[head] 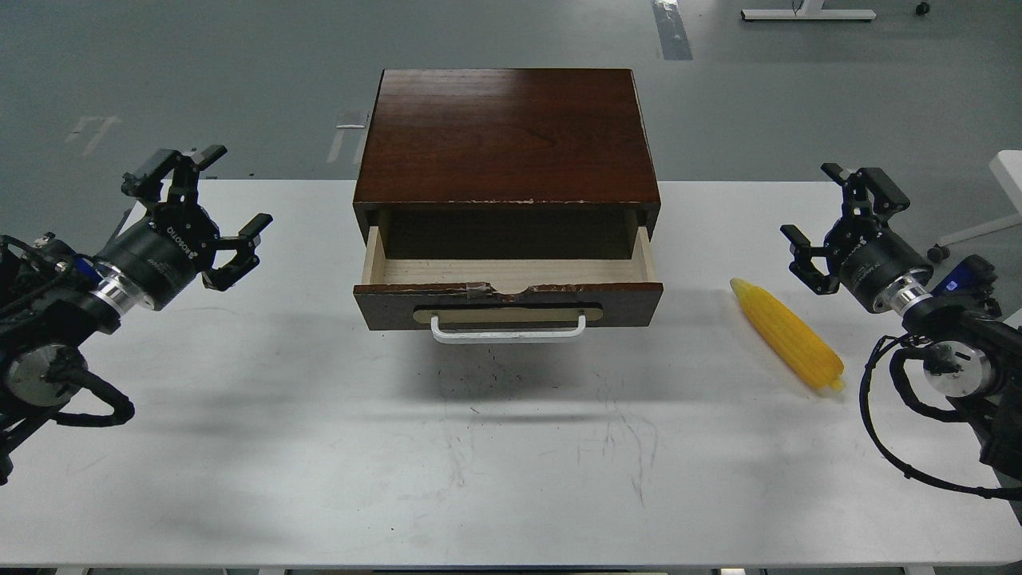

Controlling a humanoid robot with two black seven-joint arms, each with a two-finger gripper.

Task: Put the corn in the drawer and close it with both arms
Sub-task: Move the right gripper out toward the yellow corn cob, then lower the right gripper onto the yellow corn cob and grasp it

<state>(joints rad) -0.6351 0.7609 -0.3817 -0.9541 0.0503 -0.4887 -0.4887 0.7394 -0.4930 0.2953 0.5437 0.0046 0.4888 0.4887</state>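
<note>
The yellow corn [788,334] lies on the white table to the right of the cabinet, tip pointing up-left. The dark reddish-brown cabinet [508,136] stands at the table's back middle. Its drawer [509,291] is pulled open, pale wood inside, nothing in it, white bar handle [508,329] at the front. My left gripper [214,185] is open and empty, left of the cabinet. My right gripper [822,208] is open and empty, up and to the right of the corn, apart from it.
The white table [479,447] runs the full width of the view, with scuff marks in front of the drawer. Grey floor lies behind it. A white furniture piece [1008,172] shows at the far right edge.
</note>
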